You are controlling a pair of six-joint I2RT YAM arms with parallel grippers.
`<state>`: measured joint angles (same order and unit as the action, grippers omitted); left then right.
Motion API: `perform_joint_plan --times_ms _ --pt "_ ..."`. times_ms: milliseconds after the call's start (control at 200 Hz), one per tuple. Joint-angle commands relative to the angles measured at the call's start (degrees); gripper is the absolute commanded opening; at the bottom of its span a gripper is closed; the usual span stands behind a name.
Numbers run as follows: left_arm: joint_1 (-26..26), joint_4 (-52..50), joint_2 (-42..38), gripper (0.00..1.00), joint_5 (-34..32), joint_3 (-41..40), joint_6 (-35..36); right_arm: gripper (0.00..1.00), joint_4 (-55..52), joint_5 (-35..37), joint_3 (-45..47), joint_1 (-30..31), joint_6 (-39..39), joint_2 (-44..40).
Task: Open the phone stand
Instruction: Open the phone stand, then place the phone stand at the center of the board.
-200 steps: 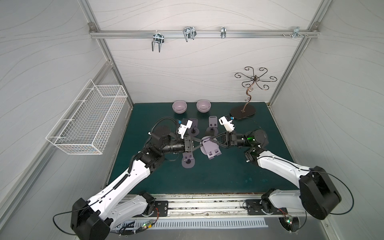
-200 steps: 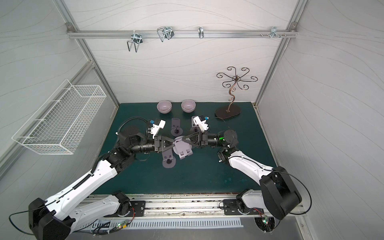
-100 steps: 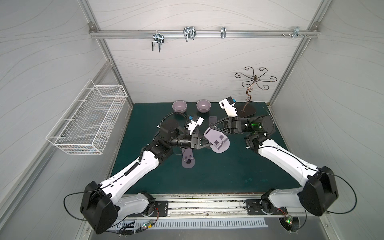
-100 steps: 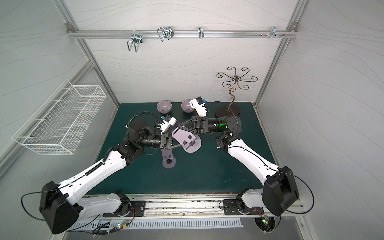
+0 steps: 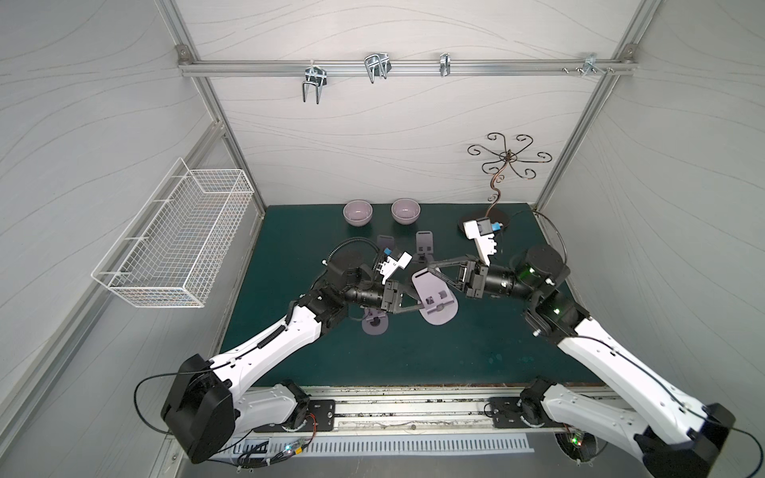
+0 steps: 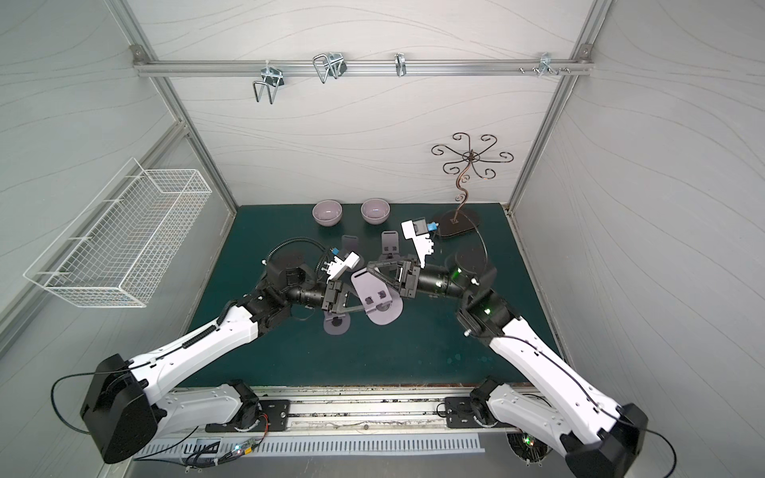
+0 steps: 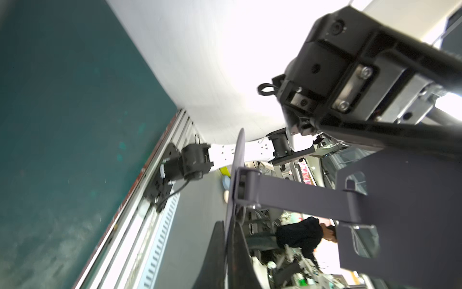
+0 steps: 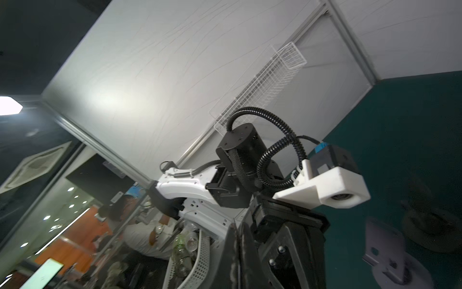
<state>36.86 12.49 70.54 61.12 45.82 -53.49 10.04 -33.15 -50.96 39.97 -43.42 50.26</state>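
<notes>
Both arms meet mid-table above the green mat [image 5: 455, 351] — the left gripper [image 5: 426, 309] pinches the phone stand [image 5: 430, 289] by its round base, the right gripper [image 5: 420, 275] clamps its backplate — held aloft.

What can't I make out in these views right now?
- Top views: exact contact of the right end effector with the held lavender plastic phone stand, covered by its own fingers.
- Right wrist view: the stand's plate, edge-on, cut off by the picture's edge.
- Top views: second lavender stand on the green mat, partly under the left end effector.
</notes>
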Motion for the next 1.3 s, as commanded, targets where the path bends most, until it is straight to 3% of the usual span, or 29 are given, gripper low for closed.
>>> perform_joint_plan --times_ms 0,235,510,800,950,990,1086,1296 --pt "0.1 -11.6 4.6 0.0 1.9 -3.9 -4.0 0.0 7.7 16.7 1.0 -0.3 11.8 -9.6" --pt "-1.2 -13.1 6.1 0.0 3.3 1.3 -2.1 0.0 -5.6 15.7 5.5 -0.2 25.4 -18.7" --pt "-2.3 -16.1 7.5 0.0 0.6 5.1 -0.2 0.0 -8.2 4.1 5.6 -0.2 27.4 -13.0" --pt "-3.3 -13.9 6.7 0.0 -0.5 4.3 -1.8 0.0 -12.9 3.0 1.9 -0.3 33.3 -10.8" --pt "-7.1 -17.4 3.1 0.37 -4.5 3.7 -1.7 0.0 -16.5 3.1 0.7 -1.2 36.0 -10.2" --pt "-8.2 -18.7 1.9 0.42 -5.6 3.5 -1.7 0.0 -16.2 3.3 1.7 -1.7 35.7 -10.3" --pt "-11.4 -20.2 -1.4 0.49 -6.9 3.6 -2.7 0.0 -13.5 3.2 5.1 -2.7 33.8 -10.3" --pt "-21.8 -28.7 -8.0 0.51 -7.1 6.1 0.5 0.0 0.3 1.7 16.6 -4.0 25.4 -6.1"
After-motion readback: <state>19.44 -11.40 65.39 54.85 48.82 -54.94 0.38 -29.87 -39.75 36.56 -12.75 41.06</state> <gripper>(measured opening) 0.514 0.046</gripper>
